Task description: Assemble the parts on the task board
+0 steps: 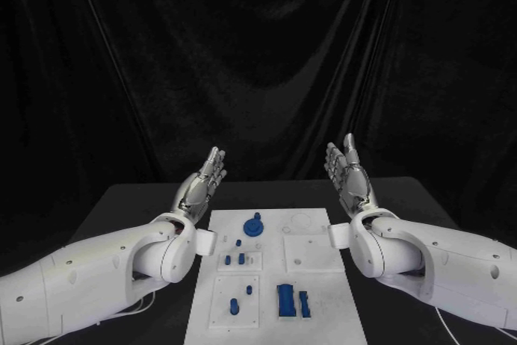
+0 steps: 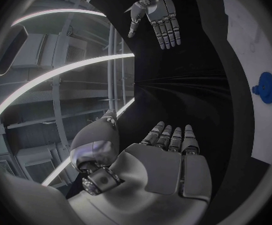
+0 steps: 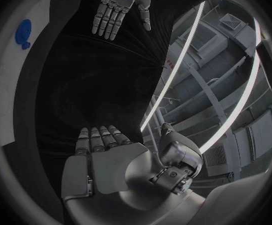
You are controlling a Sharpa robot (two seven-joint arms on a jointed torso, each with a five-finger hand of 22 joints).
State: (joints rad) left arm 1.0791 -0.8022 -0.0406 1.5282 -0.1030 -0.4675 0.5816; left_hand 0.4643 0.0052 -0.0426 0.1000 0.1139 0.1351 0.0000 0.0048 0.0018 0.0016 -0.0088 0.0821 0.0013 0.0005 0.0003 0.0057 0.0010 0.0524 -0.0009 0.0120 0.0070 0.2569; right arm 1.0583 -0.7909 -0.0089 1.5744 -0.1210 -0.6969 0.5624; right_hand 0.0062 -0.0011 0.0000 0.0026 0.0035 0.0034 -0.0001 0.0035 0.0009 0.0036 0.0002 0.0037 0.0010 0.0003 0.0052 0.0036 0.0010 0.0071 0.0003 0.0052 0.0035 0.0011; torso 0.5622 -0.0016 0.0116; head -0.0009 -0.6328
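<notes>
The white task board (image 1: 323, 285) lies in the middle of the black table. On it I see a round blue part (image 1: 253, 225) near its far end, small blue pieces (image 1: 241, 259) in the middle, and two long blue blocks (image 1: 287, 301) near the front. My left hand (image 1: 204, 182) is raised beyond the board's far left corner, fingers straight and close together, holding nothing. My right hand (image 1: 348, 173) is raised beyond the far right corner, likewise flat and empty. The left wrist view shows my left hand (image 2: 164, 155), the right hand (image 2: 158, 15) and the round part (image 2: 265, 88).
The black table (image 1: 129, 203) stretches on both sides of the board, with a dark curtain behind it. My white forearms lie along the board's left and right edges. The right wrist view shows my right hand (image 3: 104, 155), the left hand (image 3: 117, 7) and the round blue part (image 3: 24, 32).
</notes>
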